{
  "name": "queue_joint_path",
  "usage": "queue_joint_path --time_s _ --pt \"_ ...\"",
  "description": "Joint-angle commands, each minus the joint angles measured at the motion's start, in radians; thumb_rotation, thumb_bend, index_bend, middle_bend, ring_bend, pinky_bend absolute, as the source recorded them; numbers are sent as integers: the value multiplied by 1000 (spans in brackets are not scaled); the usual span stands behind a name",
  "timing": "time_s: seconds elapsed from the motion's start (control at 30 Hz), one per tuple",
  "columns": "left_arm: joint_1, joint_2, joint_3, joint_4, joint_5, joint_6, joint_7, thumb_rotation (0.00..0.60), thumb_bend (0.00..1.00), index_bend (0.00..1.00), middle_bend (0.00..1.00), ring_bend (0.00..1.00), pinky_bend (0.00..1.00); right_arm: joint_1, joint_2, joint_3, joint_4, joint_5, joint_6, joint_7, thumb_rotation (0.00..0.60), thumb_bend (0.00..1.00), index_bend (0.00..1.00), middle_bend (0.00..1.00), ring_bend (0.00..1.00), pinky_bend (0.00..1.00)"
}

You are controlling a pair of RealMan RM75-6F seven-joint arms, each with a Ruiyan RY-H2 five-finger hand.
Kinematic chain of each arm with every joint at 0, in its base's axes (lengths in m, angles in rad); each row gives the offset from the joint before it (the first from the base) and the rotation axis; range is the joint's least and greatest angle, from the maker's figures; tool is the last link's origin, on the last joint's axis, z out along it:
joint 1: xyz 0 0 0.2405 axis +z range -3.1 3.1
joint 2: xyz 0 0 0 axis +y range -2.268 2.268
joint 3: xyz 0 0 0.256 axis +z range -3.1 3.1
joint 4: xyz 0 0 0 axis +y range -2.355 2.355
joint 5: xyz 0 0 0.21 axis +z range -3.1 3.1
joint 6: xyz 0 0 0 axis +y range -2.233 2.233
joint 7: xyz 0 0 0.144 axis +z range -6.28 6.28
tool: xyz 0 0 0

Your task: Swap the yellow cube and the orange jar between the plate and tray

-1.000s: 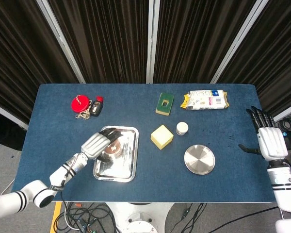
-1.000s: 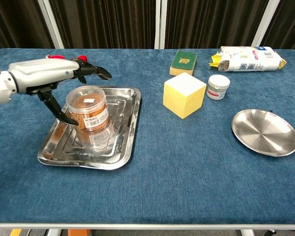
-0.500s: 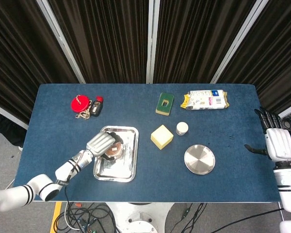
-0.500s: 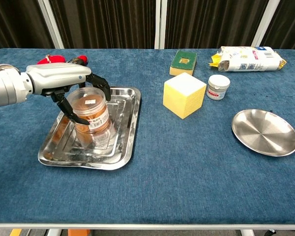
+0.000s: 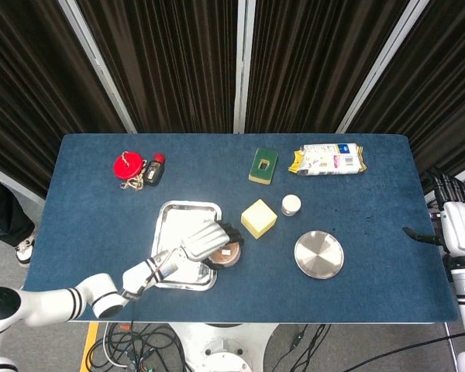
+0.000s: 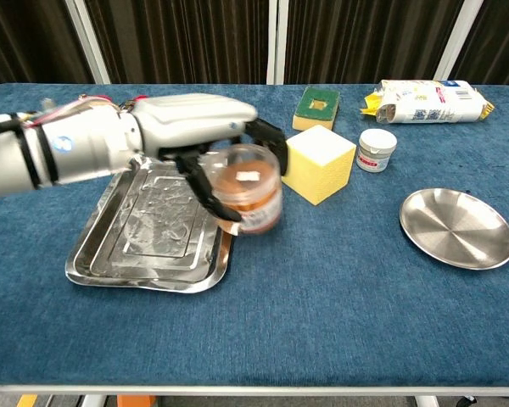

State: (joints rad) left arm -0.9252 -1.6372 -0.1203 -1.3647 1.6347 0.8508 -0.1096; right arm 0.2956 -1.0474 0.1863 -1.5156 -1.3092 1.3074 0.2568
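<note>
1. The left hand (image 6: pixel 205 127) grips the orange jar (image 6: pixel 250 188), fingers wrapped around its sides, and holds it above the bench (image 6: pixel 339 297) just past the right rim of the tray (image 6: pixel 144 254). The jar looks blurred and slightly tilted.
2. The tray holds nothing; the plate (image 6: pixel 455 227) at the right, near side is bare as well.
3. The yellow cube (image 6: pixel 319 164) stands on the bench between tray and plate, just right of the held jar and close to it.
4. The right hand (image 5: pixel 459 229) sits at the bench's far right edge, fingers apart, holding nothing.
5. Step in hand, as I judge it: carrying the jar from the tray toward the plate, the first half of the swap.
6. The next move calls for taking the jar rightward along the near side of the cube, clear of its corner, then lowering it upright onto the middle of the plate before the fingers let go.
7. The cube would then need to go onto the tray.
</note>
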Motion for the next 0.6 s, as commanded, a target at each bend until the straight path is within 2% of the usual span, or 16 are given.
queue_joint_path --time_s 0.03,0.23,0.5,0.6 --pt "-30 -45 8 13 21 2 -30 600 217 389 392 328 570 -7 7 6 18 16 -17 31 600 0 0 0 0 0" --pt "-77 -130 25 86 55 15 -74 600 217 389 392 328 570 -24 -1 -6 55 7 -27 69 600 0 0 0 0 0" --pt "-81 -212 54 166 65 62 -106 600 213 387 385 328 566 -18 -10 1 81 -1 -44 92 600 0 0 0 0 0" --pt "-84 -224 56 188 64 72 -108 600 207 366 353 316 560 -18 -9 3 83 -2 -46 93 600 0 0 0 0 0"
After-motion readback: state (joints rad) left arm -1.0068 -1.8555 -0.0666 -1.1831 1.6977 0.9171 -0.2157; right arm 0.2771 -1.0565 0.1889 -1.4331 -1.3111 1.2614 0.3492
